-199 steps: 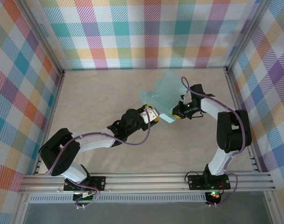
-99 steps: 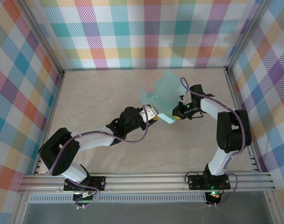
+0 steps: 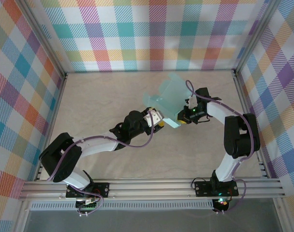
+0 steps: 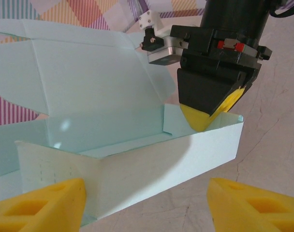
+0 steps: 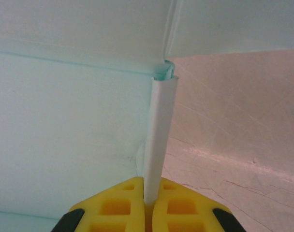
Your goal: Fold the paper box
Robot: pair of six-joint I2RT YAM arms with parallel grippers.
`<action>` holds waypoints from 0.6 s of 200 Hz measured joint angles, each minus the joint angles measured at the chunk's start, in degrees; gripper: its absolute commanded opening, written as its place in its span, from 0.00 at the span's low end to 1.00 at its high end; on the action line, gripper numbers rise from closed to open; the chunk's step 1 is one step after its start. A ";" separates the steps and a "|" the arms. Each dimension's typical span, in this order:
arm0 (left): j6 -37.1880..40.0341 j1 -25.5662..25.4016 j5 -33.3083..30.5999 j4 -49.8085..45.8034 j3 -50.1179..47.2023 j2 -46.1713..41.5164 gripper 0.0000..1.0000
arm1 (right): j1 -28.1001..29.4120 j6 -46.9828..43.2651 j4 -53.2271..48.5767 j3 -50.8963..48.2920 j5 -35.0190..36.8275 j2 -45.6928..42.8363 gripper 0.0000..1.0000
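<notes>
Top external: little changed over last second: paper box (image 3: 169,99) tilted up, edge pinched in right gripper (image 5: 152,199); left gripper (image 4: 147,205) spread wide just beside right gripper. Fold likely paused, unfinished.

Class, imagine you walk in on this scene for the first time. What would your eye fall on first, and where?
The pale mint paper box, half folded with flaps raised, stands out midway across the table, between the two arms. The yellow-tipped right gripper pinches one of its edges, while the left gripper gapes open before its long side wall. Bright checked walls surround it all.
</notes>
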 measured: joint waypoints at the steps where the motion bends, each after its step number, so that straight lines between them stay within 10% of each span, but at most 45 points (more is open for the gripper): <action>1: 0.00 0.00 -0.02 -0.02 0.00 -0.04 0.68 | 0.02 0.00 0.00 0.00 0.00 0.00 0.06; 120: 0.66 0.04 -2.67 -2.56 -0.24 -3.15 0.72 | 0.39 -0.63 -0.11 0.00 0.11 0.00 0.06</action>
